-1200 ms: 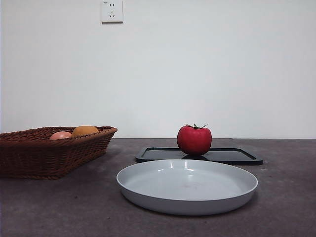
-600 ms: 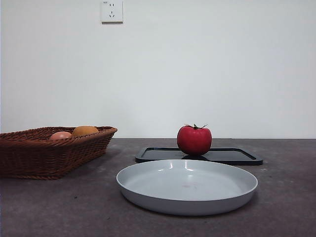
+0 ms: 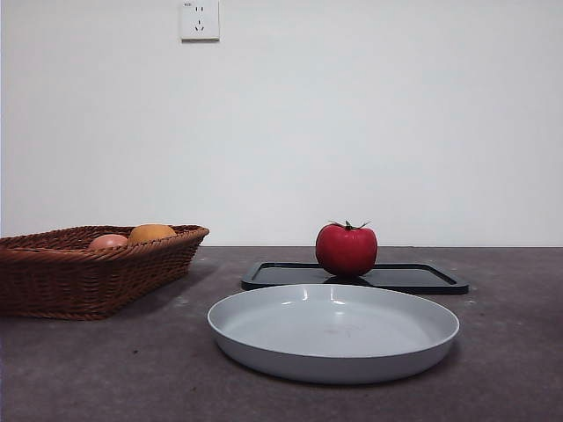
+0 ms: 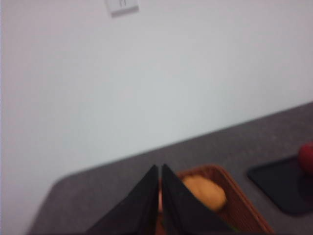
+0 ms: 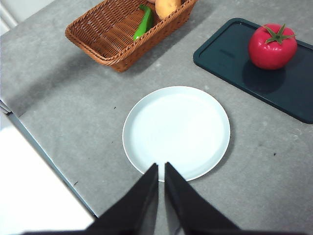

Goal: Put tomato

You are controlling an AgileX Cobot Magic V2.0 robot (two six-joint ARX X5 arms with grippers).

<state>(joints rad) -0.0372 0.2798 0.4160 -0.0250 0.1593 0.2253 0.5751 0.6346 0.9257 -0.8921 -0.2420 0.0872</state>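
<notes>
On the black tray (image 3: pixel 413 278) behind the grey plate (image 3: pixel 264 330) sits the tomato (image 3: pixel 346 250), bearing no readable writing. Left pincer (image 4: pixel 160 172) and right pincer (image 5: pixel 161 169) both hang pressed together, well apart from it.

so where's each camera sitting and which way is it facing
Front view: low, about table height, looking level across the plate to the tomato on the black tray and the wall; no robot part shows.
Left wrist view: raised on the left arm, blurred, looking across the basket toward the wall; the left claw shows, shut.
Right wrist view: high on the right arm, looking down at the table; the right claw shows, shut.
All three views share the tomato, tray and basket.
</notes>
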